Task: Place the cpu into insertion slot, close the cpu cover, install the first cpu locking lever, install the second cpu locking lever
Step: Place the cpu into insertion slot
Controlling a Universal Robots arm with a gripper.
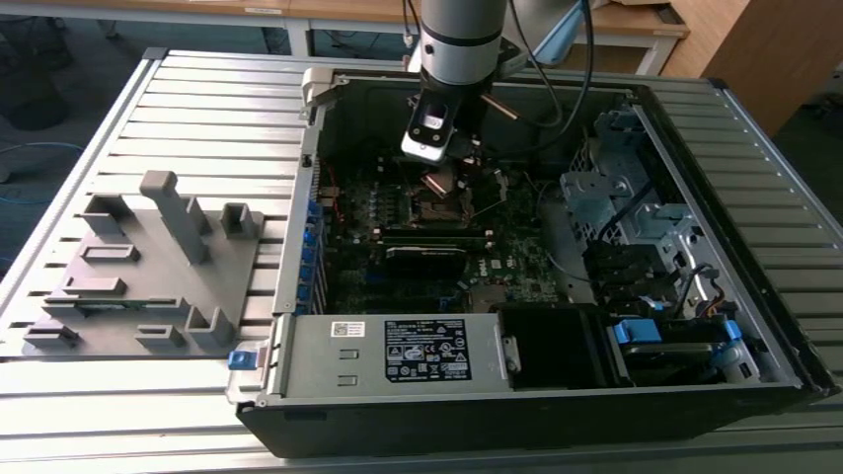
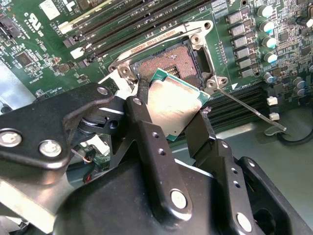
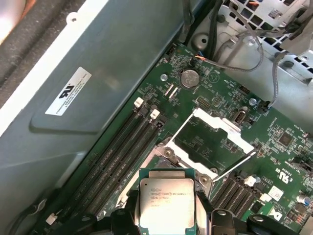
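Observation:
My gripper [image 2: 171, 111] is shut on the cpu [image 2: 172, 103], a flat square chip with a silvery face and a green edge, pinched between two black fingers [image 2: 142, 105]. In the first wrist view the cpu [image 3: 166, 199] sits level in the gripper [image 3: 168, 218]. It hangs just above the insertion slot [image 2: 171, 58], whose dark middle lies bare inside a silvery rim. The cpu cover [image 3: 211, 142] is swung open beyond the slot, with green board showing through its cut-out. In the exterior view the gripper [image 1: 439, 170] reaches down into the open computer case over the slot [image 1: 445, 205].
A thin locking lever [image 2: 244, 106] sticks out beside the slot. Long black memory strips [image 3: 122, 147] flank it on both sides. Case walls, a drive cage [image 1: 619, 197], a power supply [image 1: 395, 351] and cables surround the board. A grey fixture [image 1: 145, 267] lies on the table at the exterior view's left.

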